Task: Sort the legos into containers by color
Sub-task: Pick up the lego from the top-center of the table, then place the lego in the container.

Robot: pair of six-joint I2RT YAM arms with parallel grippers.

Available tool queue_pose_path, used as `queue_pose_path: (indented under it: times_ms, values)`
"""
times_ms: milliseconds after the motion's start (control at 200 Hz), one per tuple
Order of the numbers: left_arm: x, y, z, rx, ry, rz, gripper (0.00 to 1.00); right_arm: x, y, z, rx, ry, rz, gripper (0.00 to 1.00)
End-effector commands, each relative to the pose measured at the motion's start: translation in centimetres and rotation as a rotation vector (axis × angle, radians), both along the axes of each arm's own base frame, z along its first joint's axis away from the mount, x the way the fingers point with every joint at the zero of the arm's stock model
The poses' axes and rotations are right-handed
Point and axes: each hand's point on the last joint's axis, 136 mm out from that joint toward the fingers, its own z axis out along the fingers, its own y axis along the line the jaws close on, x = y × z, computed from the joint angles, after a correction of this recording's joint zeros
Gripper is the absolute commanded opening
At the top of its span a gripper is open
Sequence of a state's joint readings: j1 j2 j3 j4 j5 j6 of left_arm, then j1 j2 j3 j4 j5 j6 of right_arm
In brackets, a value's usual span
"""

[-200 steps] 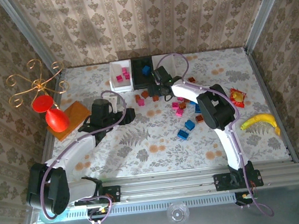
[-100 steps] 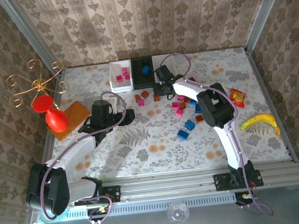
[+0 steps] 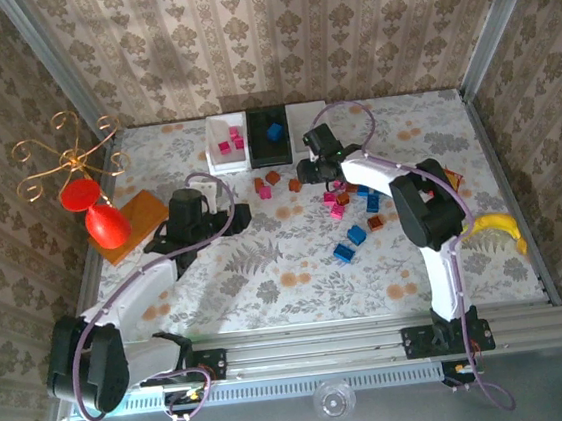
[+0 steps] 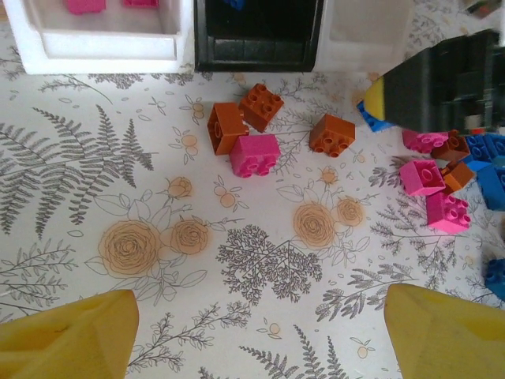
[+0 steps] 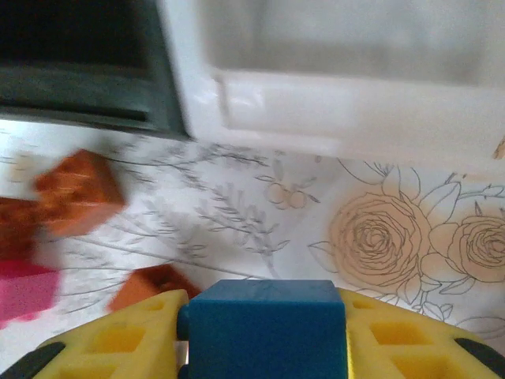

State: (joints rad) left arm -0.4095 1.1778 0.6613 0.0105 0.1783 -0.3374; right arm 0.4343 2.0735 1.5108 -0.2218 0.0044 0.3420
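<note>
My right gripper (image 5: 267,332) is shut on a blue lego (image 5: 267,316), held between its yellow fingers just in front of the black container (image 5: 79,71) and a white container (image 5: 339,87). In the top view the right gripper (image 3: 307,173) is beside the black container (image 3: 271,136), which holds a blue brick. The left white container (image 3: 224,144) holds pink bricks. Orange legos (image 4: 260,106) and a pink one (image 4: 255,154) lie ahead of my left gripper (image 4: 256,339), which is open and holds nothing. More pink, blue and orange bricks (image 3: 341,202) lie scattered mid-table.
A red cup (image 3: 106,224) stands on a flat orange block (image 3: 139,213) at the left, with a gold wire stand (image 3: 64,158) behind it. A banana (image 3: 494,226) lies at the right edge. Patterned walls close in the table on three sides.
The right gripper's jaws have closed on the blue lego, and the right arm's elbow has swung to the right. The left arm has not moved.
</note>
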Motion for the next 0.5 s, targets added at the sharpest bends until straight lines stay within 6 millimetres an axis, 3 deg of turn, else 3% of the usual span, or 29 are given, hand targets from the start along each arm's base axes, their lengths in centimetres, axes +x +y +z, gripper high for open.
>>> queue_pose_path:
  times_ms: [0,205,495]
  values:
    - [0.0,1.0,0.7,0.019,-0.036,0.022,0.83,1.5,3.2,6.7,0.150,-0.190,0.054,0.42]
    - [-0.1,1.1,1.3,0.004,-0.046,0.024,0.83,5.1,5.7,8.5,0.199,-0.254,0.055,0.42]
    - [-0.3,1.2,1.4,0.000,-0.034,0.023,0.83,11.5,8.5,7.1,0.224,-0.295,0.055,0.47]
